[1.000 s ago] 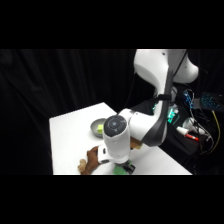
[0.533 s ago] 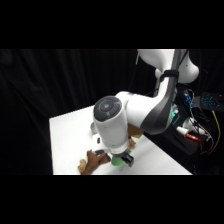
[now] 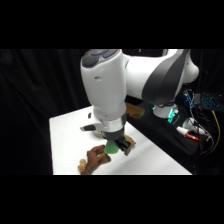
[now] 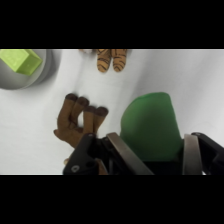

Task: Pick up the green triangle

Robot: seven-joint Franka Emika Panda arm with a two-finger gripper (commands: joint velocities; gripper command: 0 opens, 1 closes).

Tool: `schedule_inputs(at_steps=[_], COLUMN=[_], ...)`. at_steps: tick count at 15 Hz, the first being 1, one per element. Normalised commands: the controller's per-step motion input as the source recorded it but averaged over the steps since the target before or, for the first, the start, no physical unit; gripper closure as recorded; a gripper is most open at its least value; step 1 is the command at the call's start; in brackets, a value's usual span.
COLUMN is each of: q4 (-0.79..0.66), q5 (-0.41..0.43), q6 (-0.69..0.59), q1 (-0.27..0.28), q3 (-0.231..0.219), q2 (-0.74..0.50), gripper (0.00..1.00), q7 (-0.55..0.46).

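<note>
The white arm [image 3: 145, 80] reaches low across the white bench [image 3: 65, 145] from the upper right, its thick wrist pointing down over the near part. The gripper [image 4: 150, 150] has its two metal fingers [image 4: 122, 152] closed on the green triangle [image 4: 150, 125], a matte bright green wedge with rounded edges, held between them above the bench. Just beside it lies a brown toy [image 4: 77, 120]. A grey bowl [image 4: 37, 72] holding a yellow-green block [image 4: 20, 61] sits further off.

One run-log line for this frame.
gripper: shut on green triangle | triangle: lifted off table | nearby: brown toy, grey bowl
</note>
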Motion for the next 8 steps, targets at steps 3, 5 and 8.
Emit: schedule_inputs(at_steps=[3,5,8], q4=[0.05,0.04,0.04], q5=[0.025,0.015,0.015], q6=[-0.18,-0.15,-0.12], q1=[-0.047,-0.037,-0.028], q3=[-0.002,-0.001,0.001], q2=[-0.17,-0.13,-0.10], gripper=[1.00,1.00,1.00], q7=[0.03,0.03,0.03])
